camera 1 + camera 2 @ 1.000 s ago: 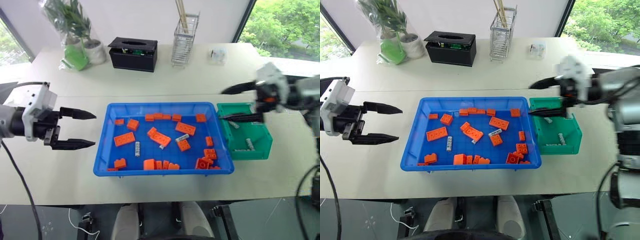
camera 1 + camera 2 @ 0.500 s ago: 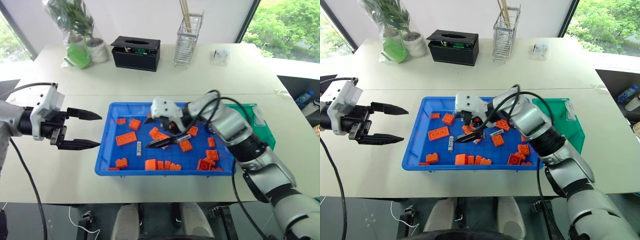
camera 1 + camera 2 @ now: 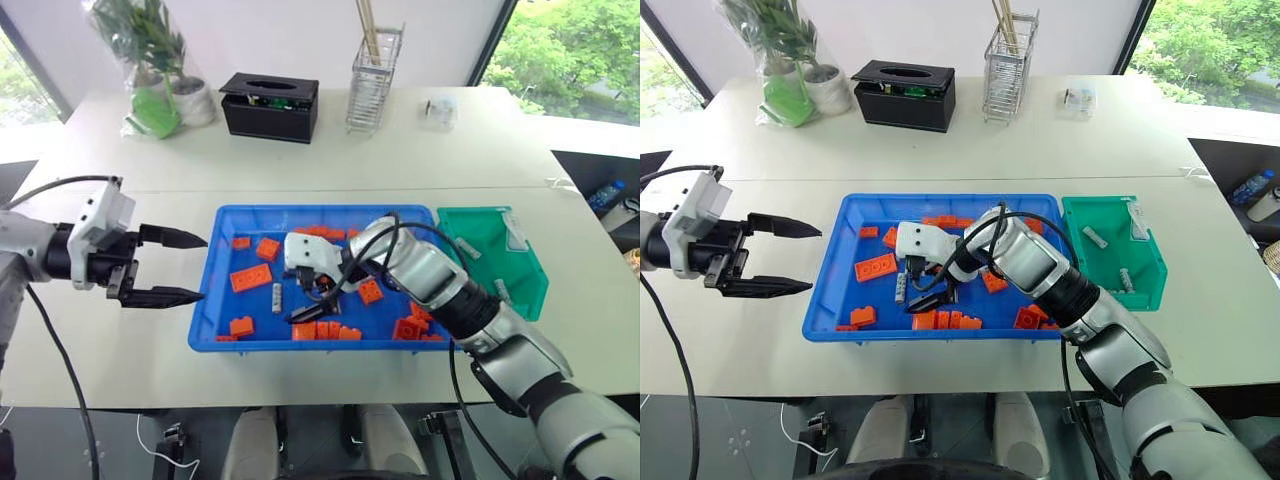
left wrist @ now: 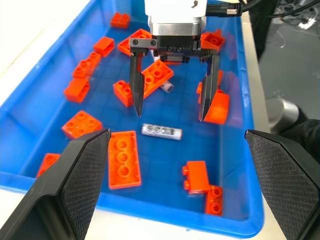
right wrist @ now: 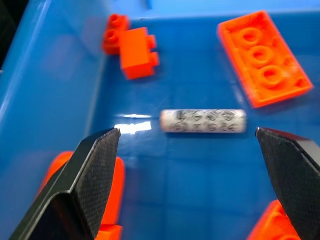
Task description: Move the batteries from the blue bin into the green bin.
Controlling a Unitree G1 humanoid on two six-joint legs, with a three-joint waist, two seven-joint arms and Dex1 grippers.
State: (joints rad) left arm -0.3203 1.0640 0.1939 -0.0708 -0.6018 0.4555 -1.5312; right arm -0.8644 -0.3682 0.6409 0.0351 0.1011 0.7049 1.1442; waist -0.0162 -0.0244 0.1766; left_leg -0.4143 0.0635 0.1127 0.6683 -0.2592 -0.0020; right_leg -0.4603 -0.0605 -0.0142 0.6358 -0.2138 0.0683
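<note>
item: battery (image 4: 161, 131), lying flat on the blue bin (image 3: 205, 300) floor between the fingers of our right gripper (image 4: 171, 111), spread wide above it; risk, we judge: closing off-centre could roll it against the orange bricks (image 4: 123, 159); left gripper (image 3: 168, 268) open, idle.

Both arms are silver-grey jointed segments with black bands and thin black cables looped alongside. Each ends in a white boxy wrist block carrying a black gripper: left gripper (image 3: 165, 268), right gripper (image 4: 171, 107). Its fingers (image 4: 136, 90) are long, tapered, with cross-hatched pads.
</note>
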